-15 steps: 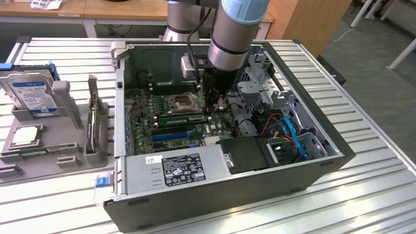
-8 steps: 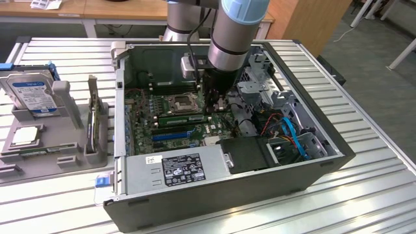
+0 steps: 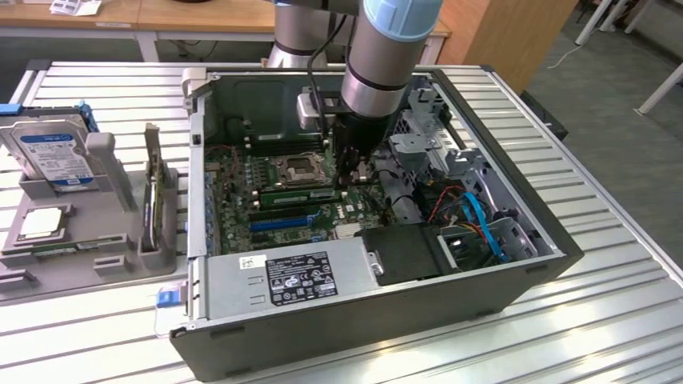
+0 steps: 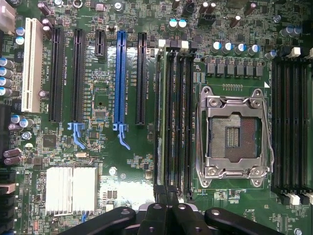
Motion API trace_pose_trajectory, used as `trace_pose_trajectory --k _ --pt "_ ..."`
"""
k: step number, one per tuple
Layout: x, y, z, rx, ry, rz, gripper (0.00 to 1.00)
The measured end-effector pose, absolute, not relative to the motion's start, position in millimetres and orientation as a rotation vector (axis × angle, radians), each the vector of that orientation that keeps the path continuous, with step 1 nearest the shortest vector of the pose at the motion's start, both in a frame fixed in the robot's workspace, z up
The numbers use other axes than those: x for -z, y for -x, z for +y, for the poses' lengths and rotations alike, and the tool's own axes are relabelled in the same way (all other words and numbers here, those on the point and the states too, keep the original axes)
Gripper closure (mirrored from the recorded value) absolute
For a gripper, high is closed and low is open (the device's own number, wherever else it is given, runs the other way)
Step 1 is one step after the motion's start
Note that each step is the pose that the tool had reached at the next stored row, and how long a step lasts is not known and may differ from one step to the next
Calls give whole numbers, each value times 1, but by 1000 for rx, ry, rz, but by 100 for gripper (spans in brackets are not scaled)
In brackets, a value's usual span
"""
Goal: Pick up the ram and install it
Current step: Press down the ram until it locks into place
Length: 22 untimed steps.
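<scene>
The ram [image 4: 160, 112] is a long thin green stick standing on edge in the outermost black memory slot beside the CPU socket [image 4: 234, 132]. In the exterior view the ram [image 3: 299, 194] lies across the motherboard inside the open computer case. My gripper [image 4: 166, 192] is shut, with its two dark fingers pressed together and nothing between them. The fingertips sit right over one end of the ram. I cannot tell whether they touch it. In the exterior view my gripper [image 3: 359, 174] reaches down into the case at that end of the stick.
Three more black memory slots [image 4: 180, 117] run beside the ram. A blue expansion slot [image 4: 119, 78] and a heatsink [image 4: 71, 190] lie further off. Drive cages and cables [image 3: 469, 212] crowd the case. A grey holder [image 3: 75, 232] outside carries a hard drive [image 3: 53, 156] and an upright board [image 3: 160, 200].
</scene>
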<state>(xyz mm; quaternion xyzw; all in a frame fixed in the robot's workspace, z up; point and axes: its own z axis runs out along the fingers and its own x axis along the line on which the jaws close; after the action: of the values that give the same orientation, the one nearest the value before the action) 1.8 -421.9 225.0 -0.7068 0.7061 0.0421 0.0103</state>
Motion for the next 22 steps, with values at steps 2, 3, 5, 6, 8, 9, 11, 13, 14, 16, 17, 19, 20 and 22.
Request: trace_pose_trajectory --k 2,3,5,6,8,9,11,13,14,16,17,19,20,22 --pt "-225 -2 -422 -131 2206 2204 90" --pt "-225 -2 -422 -131 2206 2204 90" --pt "-224 -2 -422 -131 2206 2204 90" --pt "-224 -2 -422 -131 2206 2204 90" --pt "-224 -2 -422 -131 2206 2204 90" --pt "-224 -2 -422 -131 2206 2204 90" --pt "-224 -2 -422 -131 2206 2204 90" --pt "-223 -2 -422 -131 2206 2204 90" --pt "-223 -2 -422 -131 2206 2204 90" --pt "-223 -2 -422 -131 2206 2204 90" --pt "-223 -2 -422 -131 2206 2204 90" --pt "-223 -2 -422 -131 2206 2204 90" --pt "-223 -2 -422 -131 2206 2204 90" --pt "-223 -2 -422 -131 2206 2204 90"
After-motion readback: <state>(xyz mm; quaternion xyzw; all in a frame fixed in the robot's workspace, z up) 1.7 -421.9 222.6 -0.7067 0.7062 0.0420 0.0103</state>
